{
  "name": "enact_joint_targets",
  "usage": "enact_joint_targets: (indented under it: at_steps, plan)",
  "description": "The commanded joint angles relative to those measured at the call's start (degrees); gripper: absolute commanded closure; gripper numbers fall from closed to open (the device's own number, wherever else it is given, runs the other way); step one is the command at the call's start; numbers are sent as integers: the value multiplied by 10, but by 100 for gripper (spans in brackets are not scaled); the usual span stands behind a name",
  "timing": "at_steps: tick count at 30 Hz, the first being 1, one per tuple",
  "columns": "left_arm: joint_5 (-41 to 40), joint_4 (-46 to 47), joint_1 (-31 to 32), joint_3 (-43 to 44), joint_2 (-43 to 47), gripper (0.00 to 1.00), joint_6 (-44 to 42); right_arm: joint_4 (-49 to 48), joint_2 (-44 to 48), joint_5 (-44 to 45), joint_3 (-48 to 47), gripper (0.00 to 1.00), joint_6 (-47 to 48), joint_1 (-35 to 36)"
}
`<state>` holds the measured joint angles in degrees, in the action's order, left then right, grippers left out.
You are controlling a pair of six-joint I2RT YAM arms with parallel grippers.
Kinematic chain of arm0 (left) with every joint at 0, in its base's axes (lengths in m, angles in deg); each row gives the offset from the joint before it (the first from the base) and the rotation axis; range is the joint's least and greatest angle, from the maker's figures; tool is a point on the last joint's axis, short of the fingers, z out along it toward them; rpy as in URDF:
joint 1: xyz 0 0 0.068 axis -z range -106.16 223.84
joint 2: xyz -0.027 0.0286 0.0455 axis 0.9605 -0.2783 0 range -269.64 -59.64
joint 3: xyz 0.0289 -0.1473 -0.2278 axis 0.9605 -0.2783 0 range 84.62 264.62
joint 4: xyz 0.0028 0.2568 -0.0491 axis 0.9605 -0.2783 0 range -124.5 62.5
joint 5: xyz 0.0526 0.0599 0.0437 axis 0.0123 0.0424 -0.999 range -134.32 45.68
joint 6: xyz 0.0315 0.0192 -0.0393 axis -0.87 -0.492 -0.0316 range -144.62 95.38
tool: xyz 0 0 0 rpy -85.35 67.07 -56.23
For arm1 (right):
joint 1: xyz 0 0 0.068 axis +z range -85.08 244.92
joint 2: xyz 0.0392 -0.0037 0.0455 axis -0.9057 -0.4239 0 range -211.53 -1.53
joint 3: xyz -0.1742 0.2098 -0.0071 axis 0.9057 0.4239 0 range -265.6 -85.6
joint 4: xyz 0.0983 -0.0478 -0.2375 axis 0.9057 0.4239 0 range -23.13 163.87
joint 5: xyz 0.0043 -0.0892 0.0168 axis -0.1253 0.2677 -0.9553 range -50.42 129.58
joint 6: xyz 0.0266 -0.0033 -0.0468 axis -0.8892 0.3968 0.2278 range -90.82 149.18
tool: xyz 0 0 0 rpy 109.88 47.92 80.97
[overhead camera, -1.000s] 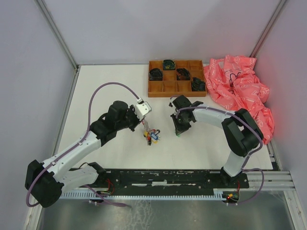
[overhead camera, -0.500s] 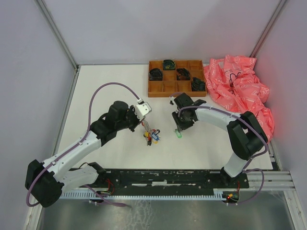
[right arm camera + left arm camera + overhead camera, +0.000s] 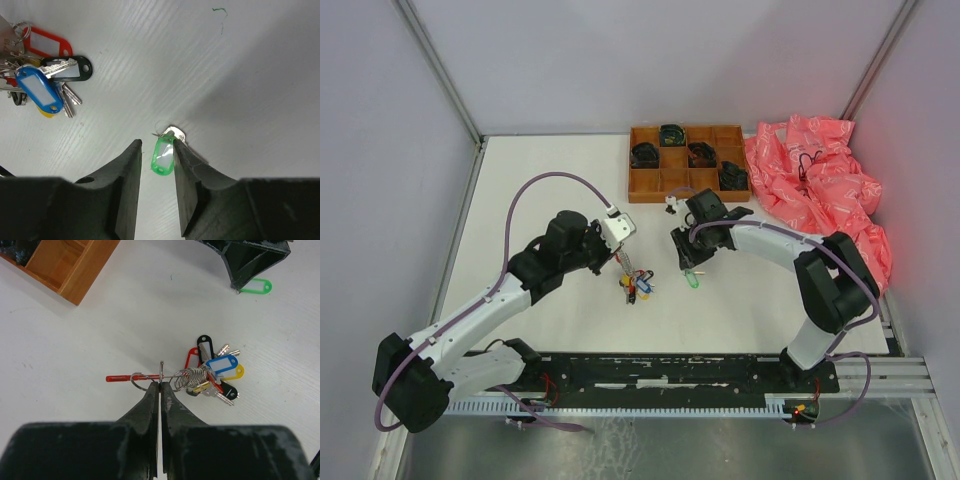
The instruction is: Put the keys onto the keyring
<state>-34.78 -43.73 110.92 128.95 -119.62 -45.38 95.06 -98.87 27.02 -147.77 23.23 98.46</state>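
My left gripper (image 3: 161,383) is shut on the thin wire keyring (image 3: 161,371) and holds it well above the table. A bunch of keys with red, black, blue and yellow tags (image 3: 216,368) hangs on the keyring, with a red strap (image 3: 120,378) to its left. The bunch also shows in the top view (image 3: 638,285) below my left gripper (image 3: 623,262). A lone key with a green tag (image 3: 164,155) lies on the table between the open fingers of my right gripper (image 3: 156,141), close to the right finger. In the top view the green tag (image 3: 692,281) lies just below my right gripper (image 3: 683,256).
A brown wooden compartment tray (image 3: 685,197) stands at the back and holds dark coiled items (image 3: 645,155). Its corner shows in the left wrist view (image 3: 75,277). A crumpled pink plastic bag (image 3: 820,190) fills the back right. Grey walls enclose the table.
My right gripper has drawn back towards the tray, off the green-tagged key, which now lies uncovered on the table. My left arm and the keyring have not moved.
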Motion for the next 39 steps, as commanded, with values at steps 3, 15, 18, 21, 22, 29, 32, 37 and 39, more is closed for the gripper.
enact_joint_targets:
  at_steps: [3, 15, 18, 21, 22, 29, 32, 37, 39]
  plan:
    - [8, 20, -3, 29, 6, 97, 9, -62, 11, -64, 30, 61, 21, -29]
    - [11, 17, -3, 29, 3, 97, 8, -79, -9, -89, 49, 63, 21, -30]
    - [12, 17, -3, 30, 2, 97, 8, -88, -15, -85, 50, 63, 19, -29]
    - [12, 16, -3, 30, 2, 97, 7, -90, -19, -79, 49, 64, 19, -29]
    - [11, 16, -3, 30, 2, 97, 7, -92, -20, -78, 49, 65, 18, -29]
    - [13, 16, -3, 30, 3, 97, 7, -94, -29, -65, 51, 69, 16, -29]
    - [13, 15, -3, 30, 4, 97, 7, -93, -28, -61, 51, 73, 15, -28]
    - [12, 15, -3, 30, 3, 97, 7, -94, -22, -53, 53, 84, 11, -26]
    - [12, 16, -3, 30, 3, 97, 7, -95, -15, -44, 54, 90, 5, -24]
